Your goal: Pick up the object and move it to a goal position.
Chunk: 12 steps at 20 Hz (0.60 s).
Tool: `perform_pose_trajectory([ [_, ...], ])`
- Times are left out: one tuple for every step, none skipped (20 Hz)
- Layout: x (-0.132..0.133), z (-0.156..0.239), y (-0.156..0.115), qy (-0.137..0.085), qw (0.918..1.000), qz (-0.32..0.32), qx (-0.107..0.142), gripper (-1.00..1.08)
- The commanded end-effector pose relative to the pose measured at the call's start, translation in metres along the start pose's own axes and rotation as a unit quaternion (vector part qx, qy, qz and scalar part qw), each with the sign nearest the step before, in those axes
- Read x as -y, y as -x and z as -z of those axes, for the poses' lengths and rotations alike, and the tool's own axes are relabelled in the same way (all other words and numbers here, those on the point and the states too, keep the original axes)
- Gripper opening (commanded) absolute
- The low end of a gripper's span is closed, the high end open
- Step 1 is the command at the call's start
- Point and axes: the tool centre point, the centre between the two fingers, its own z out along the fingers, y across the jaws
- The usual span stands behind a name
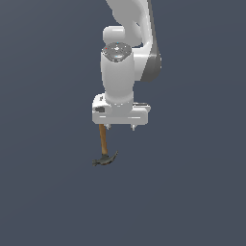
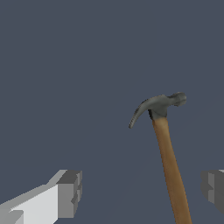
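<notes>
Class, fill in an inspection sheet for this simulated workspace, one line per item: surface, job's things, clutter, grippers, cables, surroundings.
Surface: plain dark blue-grey ground, no edges or markings.
Job's things: hammer, wooden handle, dark grey head; lies on the ground, handle end running under the gripper. No goal marker seen.
Clutter: nothing seen.
Grippers: gripper open, pointing down; in the wrist view the handle passes between the fingers, nearer one of them and touching neither.
Cables: nothing seen.
Surroundings: white arm only; nothing else seen.
</notes>
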Motion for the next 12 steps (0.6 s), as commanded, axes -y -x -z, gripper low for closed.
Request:
perform_pose_trajectory([
  [0.0, 0.0, 0.0, 0.0, 1.0, 0.0, 0.0, 1.0],
  [0.0, 0.0, 0.0, 0.0, 1.0, 0.0, 0.0, 1.0],
  [0.0, 0.001, 0.0, 0.0, 1.0, -0.001, -0.001, 1.0],
  [-0.001, 0.003, 0.0, 0.0, 1.0, -0.003, -0.001, 1.0],
  [-0.002, 0.006, -0.001, -0.001, 1.0, -0.005, -0.002, 1.0],
  [-0.003, 0.009, -0.001, -0.001, 1.0, -0.007, -0.003, 1.0],
  [-0.004, 0.012, -0.001, -0.002, 0.9999, -0.01, -0.005, 1.0],
  [-0.005, 0.014, -0.002, -0.002, 0.9999, -0.012, -0.006, 1.0],
  [-0.005, 0.016, -0.002, -0.002, 0.9999, -0.013, -0.006, 1.0],
  [-0.005, 0.017, -0.002, -0.002, 0.9999, -0.014, -0.007, 1.0],
  [-0.005, 0.017, -0.002, -0.002, 0.9999, -0.014, -0.007, 1.0],
  [-0.005, 0.016, -0.002, -0.002, 0.9999, -0.013, -0.006, 1.0],
])
